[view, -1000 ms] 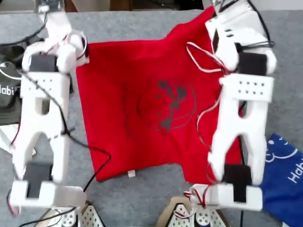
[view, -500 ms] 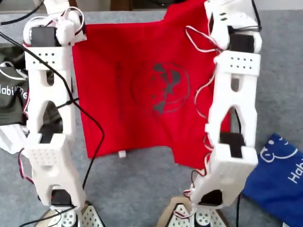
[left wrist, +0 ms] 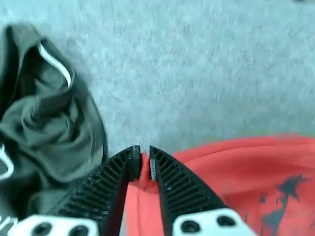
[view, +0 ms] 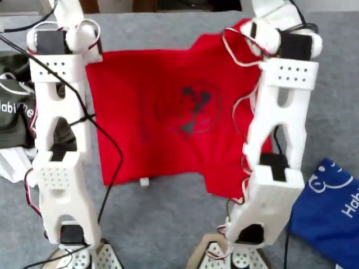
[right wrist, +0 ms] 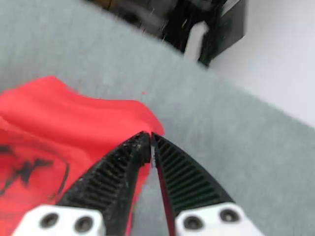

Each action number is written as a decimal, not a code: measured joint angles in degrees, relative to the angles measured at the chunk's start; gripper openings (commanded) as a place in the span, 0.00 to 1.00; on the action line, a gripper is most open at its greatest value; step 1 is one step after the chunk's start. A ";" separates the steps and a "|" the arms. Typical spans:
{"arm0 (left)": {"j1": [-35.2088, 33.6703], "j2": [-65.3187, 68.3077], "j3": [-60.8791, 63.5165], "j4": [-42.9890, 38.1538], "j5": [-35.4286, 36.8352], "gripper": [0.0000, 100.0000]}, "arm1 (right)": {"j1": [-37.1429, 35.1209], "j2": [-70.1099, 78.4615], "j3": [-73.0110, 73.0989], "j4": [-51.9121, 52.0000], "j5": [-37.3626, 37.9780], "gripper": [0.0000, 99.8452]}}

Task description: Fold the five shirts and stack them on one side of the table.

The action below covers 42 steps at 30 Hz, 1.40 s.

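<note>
My left gripper (left wrist: 141,160) is almost fully closed, pinching a corner of the red shirt (view: 157,129) between its black ribbed fingers. My right gripper (right wrist: 150,142) is clamped the same way on the shirt's other far corner. The shirt's far edge is held up off the grey table (view: 168,230) between the two grippers. A crumpled dark shirt (left wrist: 44,113) sits just beside the left gripper. A blue shirt (view: 331,207) lies well back from the right gripper, by that arm's base.
</note>
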 measured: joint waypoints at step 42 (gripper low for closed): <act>5.71 -29.98 75.87 -27.52 1.14 0.02 | 12.84 -22.51 36.84 12.48 21.54 0.01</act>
